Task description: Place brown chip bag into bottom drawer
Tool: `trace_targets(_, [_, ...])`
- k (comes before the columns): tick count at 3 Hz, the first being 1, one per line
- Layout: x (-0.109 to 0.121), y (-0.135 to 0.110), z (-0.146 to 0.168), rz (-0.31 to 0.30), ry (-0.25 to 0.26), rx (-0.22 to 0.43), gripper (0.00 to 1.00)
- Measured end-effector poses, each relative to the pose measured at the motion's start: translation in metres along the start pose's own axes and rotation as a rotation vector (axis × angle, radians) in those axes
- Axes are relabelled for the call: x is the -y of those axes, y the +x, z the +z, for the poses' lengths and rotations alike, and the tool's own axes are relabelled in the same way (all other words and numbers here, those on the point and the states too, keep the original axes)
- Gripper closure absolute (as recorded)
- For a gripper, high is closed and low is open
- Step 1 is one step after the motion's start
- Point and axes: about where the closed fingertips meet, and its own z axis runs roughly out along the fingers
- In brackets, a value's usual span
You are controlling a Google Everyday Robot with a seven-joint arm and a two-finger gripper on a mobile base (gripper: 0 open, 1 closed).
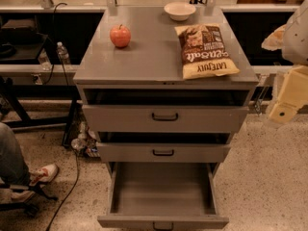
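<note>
The brown chip bag [205, 49] lies flat on the right side of the grey cabinet's top [154, 64], its yellow band toward the front edge. The bottom drawer [162, 191] is pulled far out and its deep tray shows nothing inside; its small dark handle sits at the lower frame edge. My gripper [284, 105], a cream-coloured part of the arm, hangs at the right edge of the view. It is beside the cabinet and higher than its top, right of the bag, and apart from it.
A red apple [120, 35] sits on the left of the cabinet top and a white bowl [179, 10] at the back. The two upper drawers [164, 117] stand slightly open. A person's leg and shoe [29, 174] and cables lie on the floor at left.
</note>
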Motion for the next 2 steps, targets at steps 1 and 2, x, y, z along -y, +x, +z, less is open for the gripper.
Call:
trace_targets(1, [0.006, 0.001, 0.000, 0.010, 0.015, 0.011, 0.00])
trace_targets(2, [0.055, 0.015, 0.009, 0.088, 0.060, 0.066, 0.00])
